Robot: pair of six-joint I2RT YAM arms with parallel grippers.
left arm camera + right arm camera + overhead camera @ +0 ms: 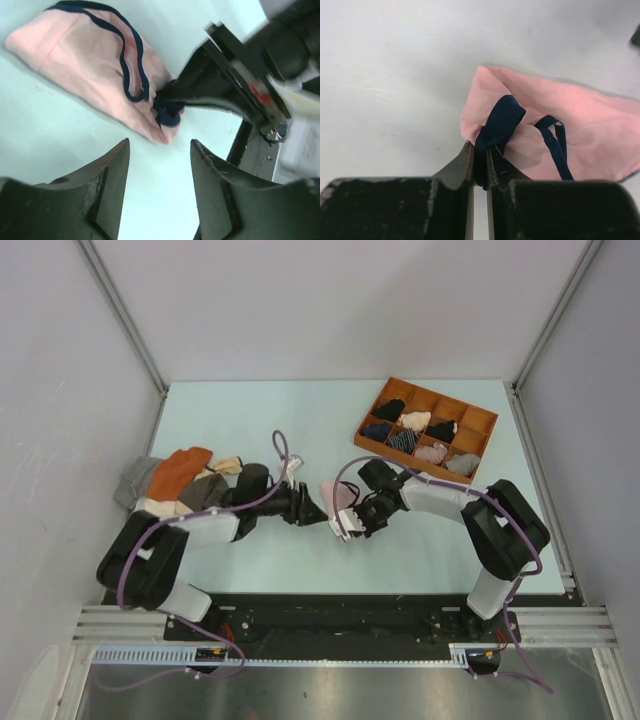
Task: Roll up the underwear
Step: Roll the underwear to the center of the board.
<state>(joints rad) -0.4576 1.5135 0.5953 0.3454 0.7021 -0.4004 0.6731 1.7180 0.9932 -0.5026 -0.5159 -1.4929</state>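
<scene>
The underwear (331, 490) is a light pink bundle with navy edging, lying on the pale table between the two arms. In the right wrist view my right gripper (480, 150) is shut on a fold of the navy band, with the pink underwear (580, 122) spread beyond it. From above, the right gripper (343, 512) reaches in from the right. My left gripper (160, 142) stands open just short of the underwear (85, 60), nothing between its fingers. In the top view the left gripper (319, 512) sits at the garment's left edge.
A wooden tray (446, 398) with several compartments of rolled garments stands at the back right. A pile of clothes, with an orange cloth (178, 472) on top, lies at the left beside the left arm.
</scene>
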